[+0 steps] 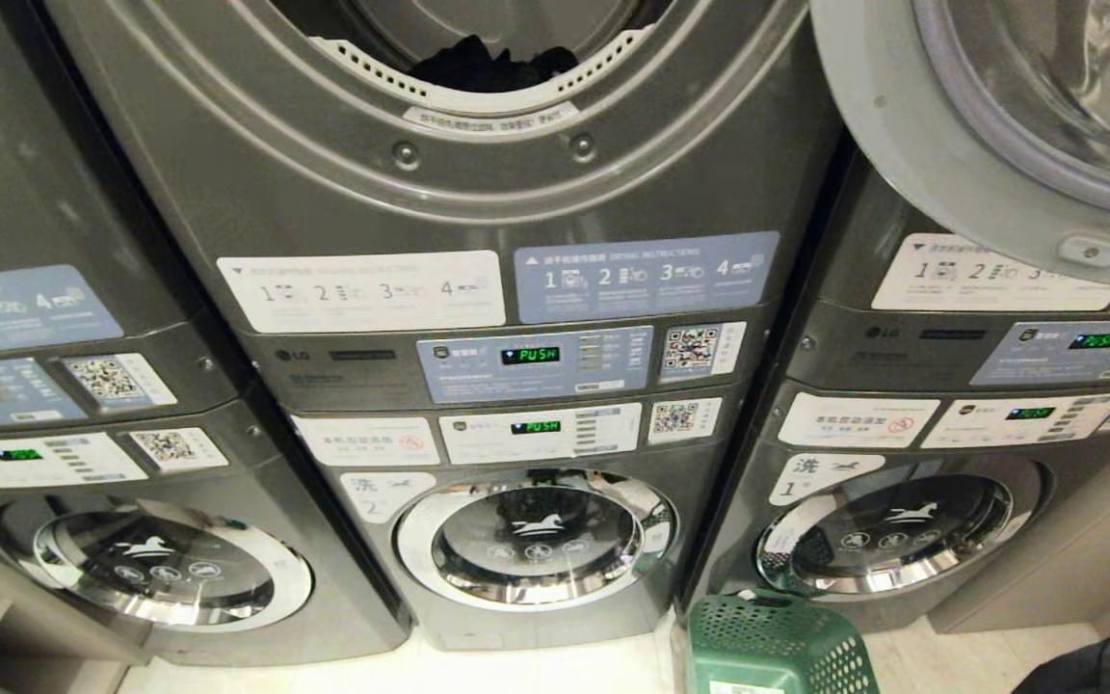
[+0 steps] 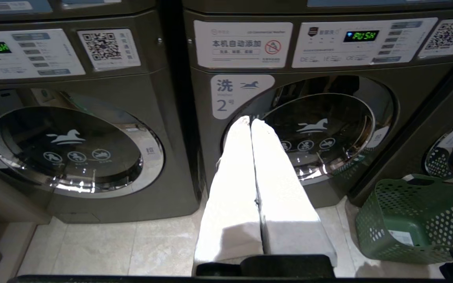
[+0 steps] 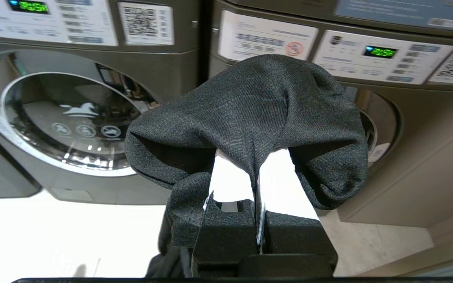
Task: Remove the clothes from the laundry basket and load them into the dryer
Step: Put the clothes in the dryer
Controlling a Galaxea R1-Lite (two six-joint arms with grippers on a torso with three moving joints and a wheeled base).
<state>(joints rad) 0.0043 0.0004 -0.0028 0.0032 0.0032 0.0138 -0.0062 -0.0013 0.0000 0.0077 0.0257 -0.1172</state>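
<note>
Head view: the dryer opening (image 1: 478,58) is recorded at the top, over the stacked middle unit, its door (image 1: 998,145) swung out to the right; dark clothes (image 1: 492,63) are already seen inside. The green laundry basket (image 1: 777,646) is noted on the floor, low and right; neither arm is shown. Left wrist view: the left end effector (image 2: 250,122) is shown narrowed, fingers together, empty, aimed at the lower washer door (image 2: 313,133). Right wrist view: the right end effector (image 3: 256,157) is clamped on a dark grey woven garment (image 3: 250,114), draped limply over both fingers. The dryer opening is judged to lie above the loaded right end effector, which is therefore the arm in play.
</note>
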